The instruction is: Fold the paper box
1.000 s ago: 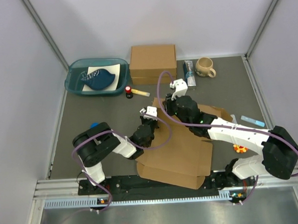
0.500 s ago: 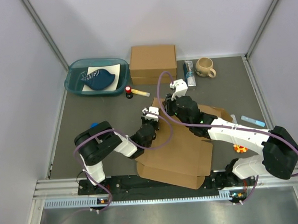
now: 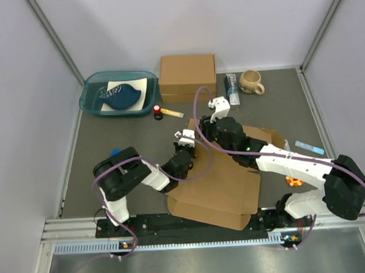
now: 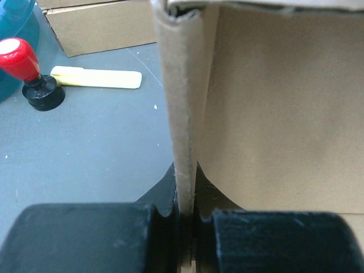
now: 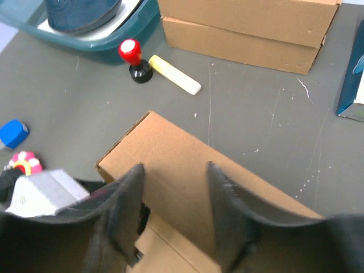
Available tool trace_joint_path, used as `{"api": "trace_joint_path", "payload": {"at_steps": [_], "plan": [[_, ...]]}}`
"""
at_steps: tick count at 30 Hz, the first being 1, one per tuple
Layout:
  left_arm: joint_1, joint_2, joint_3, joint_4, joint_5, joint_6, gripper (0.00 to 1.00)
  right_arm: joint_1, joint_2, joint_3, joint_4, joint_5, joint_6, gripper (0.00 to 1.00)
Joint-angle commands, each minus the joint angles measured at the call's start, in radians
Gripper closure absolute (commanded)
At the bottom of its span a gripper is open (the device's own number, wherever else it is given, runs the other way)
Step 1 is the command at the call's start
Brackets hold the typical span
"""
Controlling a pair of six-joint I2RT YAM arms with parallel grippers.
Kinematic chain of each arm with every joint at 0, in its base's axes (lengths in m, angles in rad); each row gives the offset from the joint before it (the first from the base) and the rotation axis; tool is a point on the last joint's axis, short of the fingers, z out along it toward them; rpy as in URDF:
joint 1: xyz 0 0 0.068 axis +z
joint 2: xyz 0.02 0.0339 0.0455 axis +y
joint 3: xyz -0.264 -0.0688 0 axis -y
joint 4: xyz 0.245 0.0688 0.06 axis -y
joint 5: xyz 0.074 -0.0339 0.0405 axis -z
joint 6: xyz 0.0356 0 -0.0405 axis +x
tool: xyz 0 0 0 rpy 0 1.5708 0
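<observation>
The left gripper (image 4: 187,220) pinches a flap of the paper box (image 4: 273,114); the right gripper (image 5: 173,169) gapes open. The flap could slip free and collapse.

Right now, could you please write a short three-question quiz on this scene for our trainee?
1. True or false: the left gripper is shut on an upright wall of the paper box.
2. What lies beside the red-topped stamp? A) a pale yellow stick B) a spoon C) a battery
3. Fill in: in the top view, the mug stands to the ___ of the closed cardboard box.
Key: 1 true; 2 A; 3 right.
</observation>
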Motion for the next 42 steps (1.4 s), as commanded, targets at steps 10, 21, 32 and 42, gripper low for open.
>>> {"api": "trace_joint_path", "payload": {"at_steps": [10, 21, 32, 42], "plan": [[0.004, -0.112, -0.120, -0.112, -0.080, -0.038, 1.00, -0.039, -0.381, 0.080, -0.470, 0.241, -0.038, 0.26], [0.030, -0.248, -0.024, -0.609, -0.020, -0.171, 1.00, -0.038, -0.672, -0.088, -0.719, 0.375, 0.072, 0.26], [0.101, -0.328, -0.063, -0.686, -0.107, -0.242, 1.00, -0.038, -0.678, -0.157, -0.771, 0.401, 0.257, 0.28], [0.117, -0.432, -0.156, -0.583, -0.097, -0.259, 1.00, -0.051, -0.638, -0.197, -0.731, 0.422, 0.333, 0.24]]}}
